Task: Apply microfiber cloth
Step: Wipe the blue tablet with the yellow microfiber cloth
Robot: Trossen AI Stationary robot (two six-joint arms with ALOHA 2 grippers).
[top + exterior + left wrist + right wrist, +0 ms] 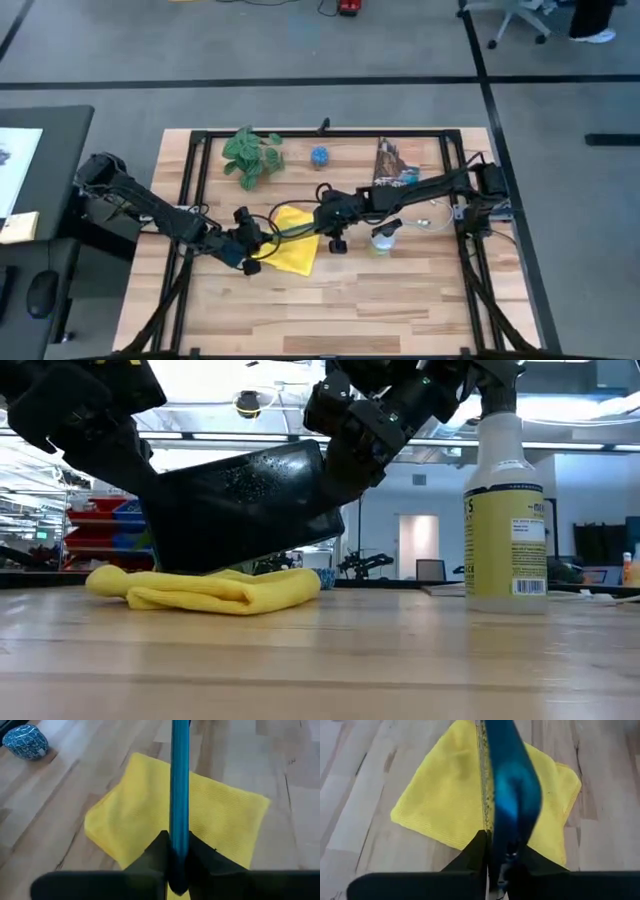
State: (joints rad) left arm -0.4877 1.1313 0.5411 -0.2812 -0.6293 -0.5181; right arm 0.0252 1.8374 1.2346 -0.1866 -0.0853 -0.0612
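Both arms met mid-counter (400,300), a dark tablet (245,500) slung between them. Left claw (179,870) clamped on the tablet's left edge, right claw (496,870) clamped on the opposite edge, each wrist view looking straight down the thin blue-sheened rim. Tablet held tilted, screen speckled with fine droplets, lower edge dipping toward the yellow microfiber cloth (210,588).

Cloth lying flat on the wood, bunched into soft folds at the near side, directly beneath the tablet and just left of the spray bottle (505,510). Tablet's lower edge looking as if it touches the top fold; hard to tell for sure from the low view.

Key relation: cloth straight below both claws, neither nearer than the other, tablet's long axis running left to right between them, cloth spread under most of that span. Probably a matter of lowering the wet face onto the cloth, or freeing one claw to pick the cloth up. Risk either way: slipping grip on a damp edge.

Green plant (250,155) and small blue ball (319,156) far off, out of the way.
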